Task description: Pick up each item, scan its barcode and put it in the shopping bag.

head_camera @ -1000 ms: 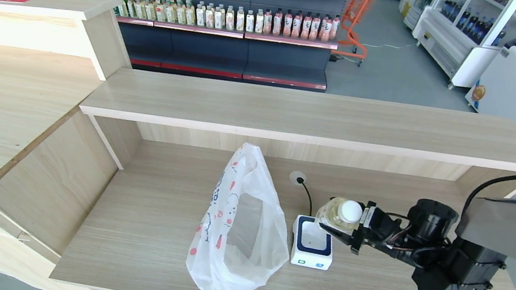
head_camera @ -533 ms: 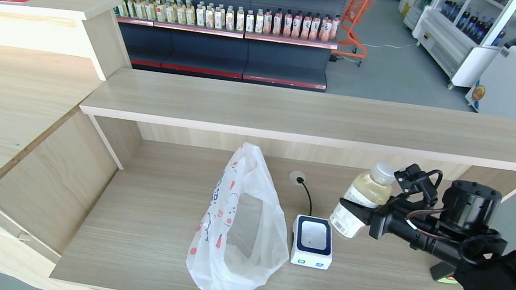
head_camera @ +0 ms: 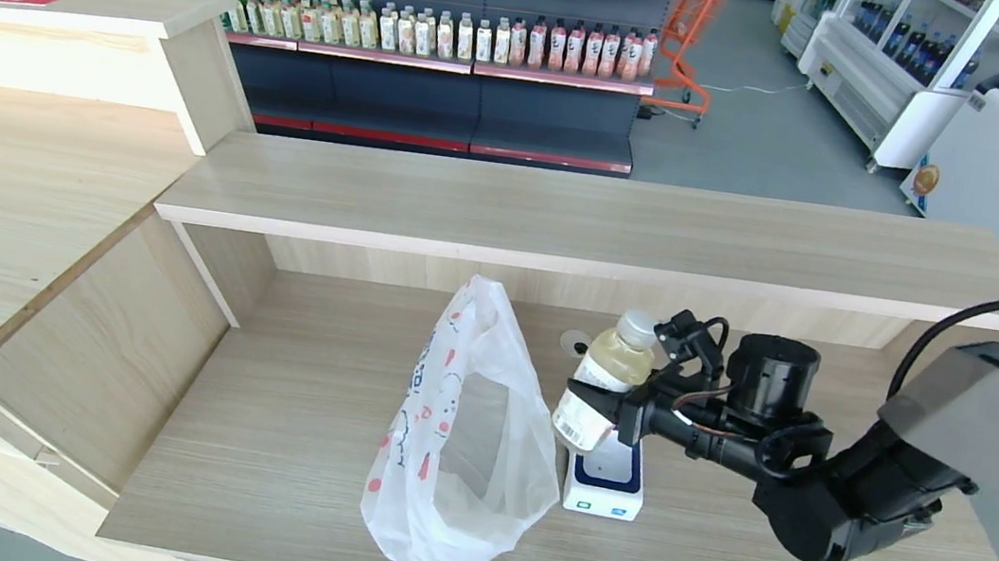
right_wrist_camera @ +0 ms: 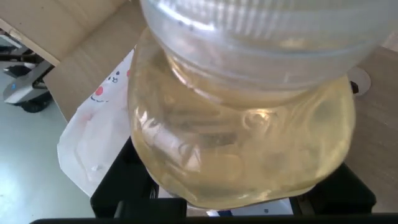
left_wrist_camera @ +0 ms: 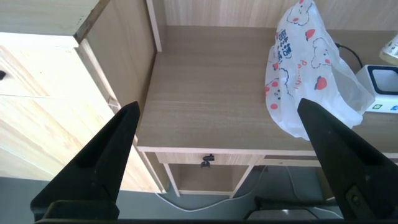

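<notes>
A clear bottle (head_camera: 603, 384) of pale yellow drink, white-capped and labelled, hangs tilted just above the white and blue scanner (head_camera: 604, 486), its labelled bottom pointing down towards the bag. My right gripper (head_camera: 615, 411) is shut on the bottle's lower body. In the right wrist view the bottle (right_wrist_camera: 242, 124) looms close, held between dark fingers (right_wrist_camera: 124, 190). A white shopping bag (head_camera: 461, 438) with red prints stands open left of the scanner. My left gripper (left_wrist_camera: 217, 162) hangs open off the counter's front left, facing the bag (left_wrist_camera: 305, 74) and scanner (left_wrist_camera: 382, 87).
A raised wooden ledge (head_camera: 611, 227) runs along the back of the counter (head_camera: 270, 443). The scanner's black cable (head_camera: 594, 380) leads back to a grommet behind the bottle. A side panel (head_camera: 110, 347) bounds the counter's left end. Bare counter lies left of the bag.
My right arm swung the bottle left, from right of the scanner to over it and nearer the bag. A second ago the bottle was already tilted; it is tilted now. The bag and scanner stayed put.
</notes>
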Tool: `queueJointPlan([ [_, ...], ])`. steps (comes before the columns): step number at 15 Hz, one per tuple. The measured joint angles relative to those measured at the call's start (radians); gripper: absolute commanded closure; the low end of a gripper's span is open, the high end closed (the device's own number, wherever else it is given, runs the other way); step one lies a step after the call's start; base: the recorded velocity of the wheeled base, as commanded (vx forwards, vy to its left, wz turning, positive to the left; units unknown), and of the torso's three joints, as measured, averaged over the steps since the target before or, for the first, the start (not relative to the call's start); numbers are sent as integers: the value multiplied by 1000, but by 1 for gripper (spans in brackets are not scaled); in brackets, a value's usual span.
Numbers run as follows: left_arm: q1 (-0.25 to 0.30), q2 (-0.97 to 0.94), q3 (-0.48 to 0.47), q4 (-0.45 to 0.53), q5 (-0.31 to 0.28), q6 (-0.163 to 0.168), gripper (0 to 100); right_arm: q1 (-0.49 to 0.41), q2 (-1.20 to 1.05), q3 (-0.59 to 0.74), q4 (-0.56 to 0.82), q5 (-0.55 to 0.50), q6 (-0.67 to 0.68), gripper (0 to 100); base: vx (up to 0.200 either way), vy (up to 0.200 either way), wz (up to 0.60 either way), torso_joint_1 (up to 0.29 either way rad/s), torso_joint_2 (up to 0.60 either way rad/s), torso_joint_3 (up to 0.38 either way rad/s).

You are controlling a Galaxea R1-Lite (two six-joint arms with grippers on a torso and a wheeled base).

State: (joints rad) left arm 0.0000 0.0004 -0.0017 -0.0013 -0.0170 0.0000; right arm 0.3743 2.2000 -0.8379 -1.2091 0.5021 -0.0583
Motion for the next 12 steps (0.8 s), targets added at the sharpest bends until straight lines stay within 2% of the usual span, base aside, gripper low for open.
queueJointPlan([
  [4,0,0,0,0,0,0,0,84,153,-182,1,1,-7,100,0,0,0,0,0,0],
  [9,0,0,0,0,0,0,0,130,319,-334,16,-1,-155,100,0,0,0,0,0,0],
  [12,0,0,0,0,0,0,0,155,405,-440,17,-2,-193,100,0,0,0,0,0,0],
])
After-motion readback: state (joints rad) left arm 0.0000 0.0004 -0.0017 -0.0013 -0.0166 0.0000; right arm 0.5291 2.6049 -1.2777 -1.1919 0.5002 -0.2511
